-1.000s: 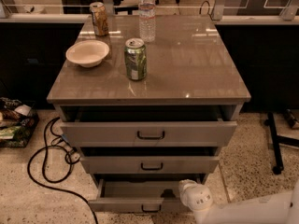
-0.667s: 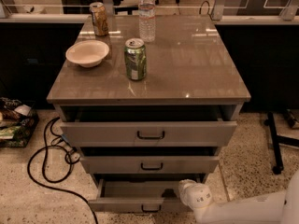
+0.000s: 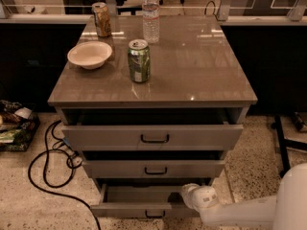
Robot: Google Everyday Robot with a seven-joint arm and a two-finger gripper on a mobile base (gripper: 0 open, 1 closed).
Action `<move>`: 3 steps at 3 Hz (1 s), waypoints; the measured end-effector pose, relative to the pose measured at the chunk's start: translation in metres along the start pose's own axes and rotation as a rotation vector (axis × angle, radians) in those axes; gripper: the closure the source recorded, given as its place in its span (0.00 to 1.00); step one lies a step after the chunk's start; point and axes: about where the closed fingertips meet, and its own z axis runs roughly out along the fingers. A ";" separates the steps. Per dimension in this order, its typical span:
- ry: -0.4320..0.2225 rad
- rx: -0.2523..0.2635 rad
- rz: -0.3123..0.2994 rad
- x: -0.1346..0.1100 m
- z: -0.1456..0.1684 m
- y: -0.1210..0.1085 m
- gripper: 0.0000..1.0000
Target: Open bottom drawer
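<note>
The bottom drawer (image 3: 136, 209) is the lowest of three grey drawers in the cabinet and stands pulled out, its plain pale inside (image 3: 139, 194) showing. Its small black bar handle (image 3: 154, 215) sits at the frame's lower edge. My gripper (image 3: 188, 195) comes in from the lower right on a white arm and sits at the drawer's right end, at or just inside its right front corner. Its fingers are hidden behind the white wrist.
The top drawer (image 3: 152, 137) and middle drawer (image 3: 153, 168) are each pulled out a little. On the cabinet top stand a green can (image 3: 138, 61), a white bowl (image 3: 89, 54), a water bottle (image 3: 150, 14) and a brown can (image 3: 101, 19). A black cable (image 3: 45, 164) loops on the floor at left.
</note>
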 end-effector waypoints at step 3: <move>-0.032 -0.123 0.007 0.002 0.065 0.019 1.00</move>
